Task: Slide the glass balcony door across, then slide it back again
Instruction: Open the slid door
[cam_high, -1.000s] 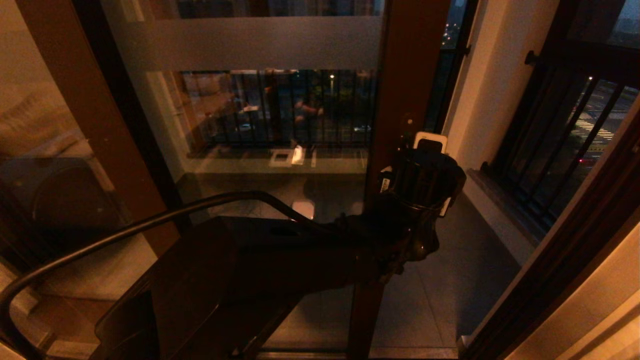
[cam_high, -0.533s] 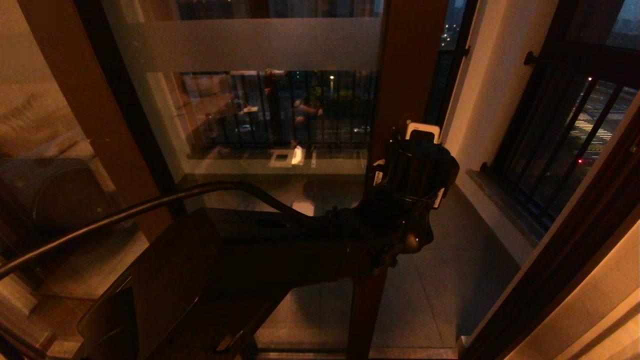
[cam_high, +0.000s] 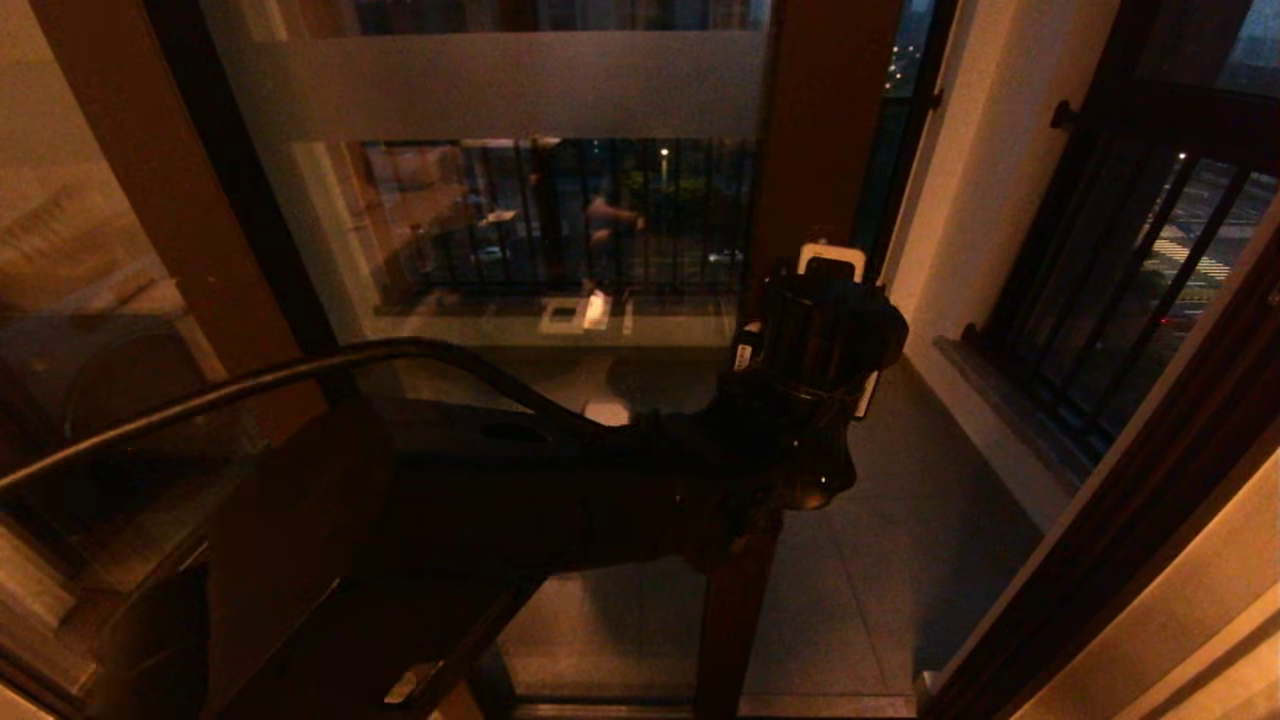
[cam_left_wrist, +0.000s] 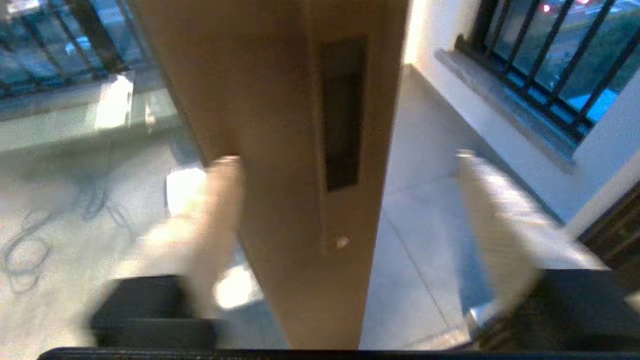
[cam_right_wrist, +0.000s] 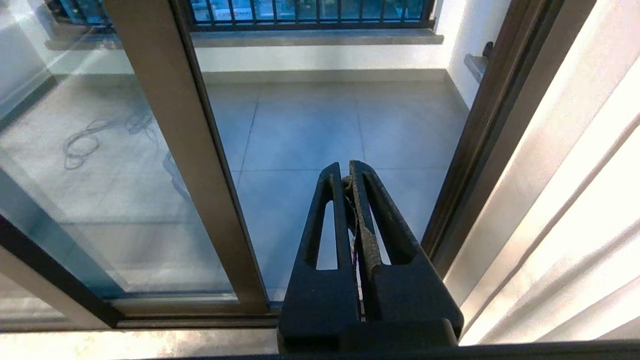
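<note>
The door (cam_high: 560, 200) fills the upper left and centre of the head view, its clear glass crossed near the top by a pale frosted band (cam_high: 500, 85). Its brown stile (cam_high: 815, 130) runs down the middle of the frame, and to the right of it the doorway stands open onto the grey tiled balcony floor (cam_high: 900, 560).

The left gripper (cam_high: 832, 262) reaches up from the lower left of the head view and sits at the stile, about halfway down the frame. In the left wrist view the gripper (cam_left_wrist: 345, 200) straddles the stile (cam_left_wrist: 280, 150): one pale finger (cam_left_wrist: 220, 220) lies on the glass side, close against the stile's edge, and the other finger (cam_left_wrist: 492, 230) hangs out over the open floor, well apart from the wood. The fingers are spread wide and are not clamped on anything. The dark recessed handle (cam_left_wrist: 342, 110) shows on the stile between them, higher in the frame.

The right gripper (cam_right_wrist: 347, 182) appears only in its own wrist view, at the lower centre of the frame, pointing down toward the balcony tiles with its black fingers (cam_right_wrist: 330, 220) pressed together and nothing between them. The stile (cam_right_wrist: 185, 150) passes to the left of it there, and the dark door jamb (cam_right_wrist: 480, 150) stands at the right.

Black railings (cam_high: 1110, 290) line the window at the right of the head view.
</note>
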